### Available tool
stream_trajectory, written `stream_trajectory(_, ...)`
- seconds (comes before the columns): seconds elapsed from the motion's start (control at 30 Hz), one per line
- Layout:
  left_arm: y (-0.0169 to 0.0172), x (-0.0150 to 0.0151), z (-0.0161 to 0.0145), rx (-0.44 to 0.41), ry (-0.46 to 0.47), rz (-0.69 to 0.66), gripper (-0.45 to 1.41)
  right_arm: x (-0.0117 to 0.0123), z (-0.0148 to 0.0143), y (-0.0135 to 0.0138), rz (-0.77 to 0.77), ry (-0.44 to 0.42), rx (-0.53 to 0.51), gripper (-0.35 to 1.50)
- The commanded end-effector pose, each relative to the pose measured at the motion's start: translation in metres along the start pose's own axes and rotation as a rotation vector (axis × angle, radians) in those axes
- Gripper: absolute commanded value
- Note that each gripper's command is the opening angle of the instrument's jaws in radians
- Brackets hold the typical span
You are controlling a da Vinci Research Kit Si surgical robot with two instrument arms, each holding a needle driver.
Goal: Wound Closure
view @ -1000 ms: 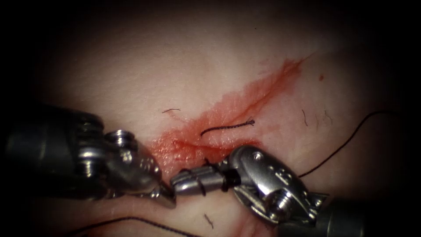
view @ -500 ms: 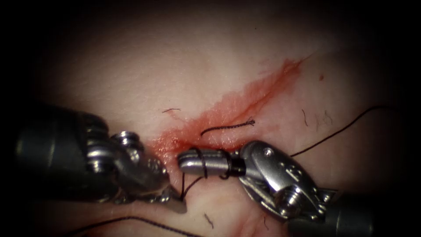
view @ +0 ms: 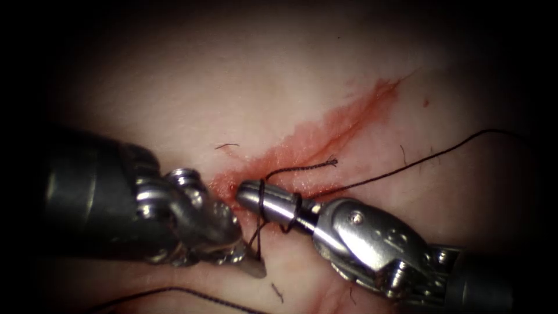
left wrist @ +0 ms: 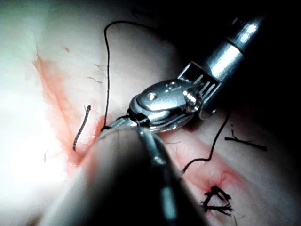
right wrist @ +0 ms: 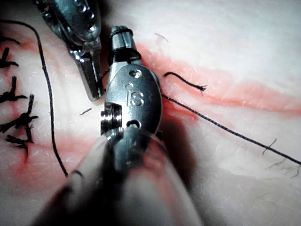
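The thread point(view: 407, 168) is wound in 2 dark turns around the right tool point(view: 247, 192), whose fingers point(view: 273, 200) look pressed shut with nothing visible between them. This reads as a knot throw under way, though that is a judgement. The left tool point(view: 254, 268), in the lower left of the frame, has its fingers point(view: 247, 259) closed on the thread just below those turns. A short taut span rises from that grip to the wraps. To do this well, the turns should sit loosely behind the right tool's tip and not slide off. The left tool should hold steady tension without dragging on the tissue point(view: 232, 87). A short loose end point(view: 302, 168) lies on the red fluid point(view: 325, 136) just above the right tool's tip, touching neither tool. The 2 tips are near each other at the lower end of the cut point(view: 372, 102), centre-low in the frame. The long strand runs off to the upper right, on the right of the cut. Finished stitches point(right wrist: 14, 108) sit well apart from the tools. Where the needle lies I cannot tell.
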Motion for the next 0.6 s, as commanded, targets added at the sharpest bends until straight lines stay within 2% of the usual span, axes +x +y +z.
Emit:
stream_trajectory(0.03,-0.0002,0.0004,0.0006,0.0,0.001,0.0,-0.45,-0.0003,0.001,-0.0001,-0.022,-0.001,-0.019,-0.35)
stream_trajectory(0.1,-0.0002,0.0005,0.0006,0.0,0.001,0.0,-0.45,-0.0003,0.0011,-0.0002,-0.052,-0.024,-0.051,-0.35)
stream_trajectory(0.13,-0.0002,0.0006,0.0006,0.003,0.003,0.0,-0.45,-0.0003,0.0012,-0.0005,-0.079,-0.057,-0.109,-0.35)
stream_trajectory(0.23,-0.0003,0.0006,0.0007,0.008,0.007,-0.005,-0.45,-0.0004,0.0012,-0.0006,-0.096,-0.089,-0.146,-0.35)
stream_trajectory(0.27,-0.0004,0.0006,0.0007,0.009,0.007,-0.011,-0.45,-0.0005,0.0011,-0.0005,-0.113,-0.138,-0.181,-0.35)
stream_trajectory(0.3,-0.0004,0.0005,0.0008,0.009,0.007,-0.01,-0.45,-0.0007,0.001,-0.0003,-0.142,-0.2,-0.274,-0.35)
stream_trajectory(0.33,-0.0004,0.0004,0.0008,0.009,0.007,-0.01,-0.45,-0.0009,0.0008,-0.0002,-0.145,-0.229,-0.302,-0.35)
stream_trajectory(0.4,-0.0005,0.0003,0.0007,0.008,0.007,-0.008,-0.45,-0.0012,0.0005,0.0001,-0.172,-0.297,-0.319,-0.35)
stream_trajectory(0.47,-0.0004,0.0003,0.0007,0.008,0.006,-0.008,-0.45,-0.0013,0.0004,0.0001,-0.194,-0.315,-0.324,-0.35)
stream_trajectory(0.5,-0.0003,0.0,0.0005,0.007,0.005,-0.006,-0.45,-0.0014,-0.0001,0.0004,-0.233,-0.361,-0.336,-0.35)
stream_trajectory(0.6,-0.0002,-0.0001,0.0006,0.007,0.005,-0.005,-0.45,-0.0015,-0.0001,0.0006,-0.235,-0.363,-0.359,-0.35)
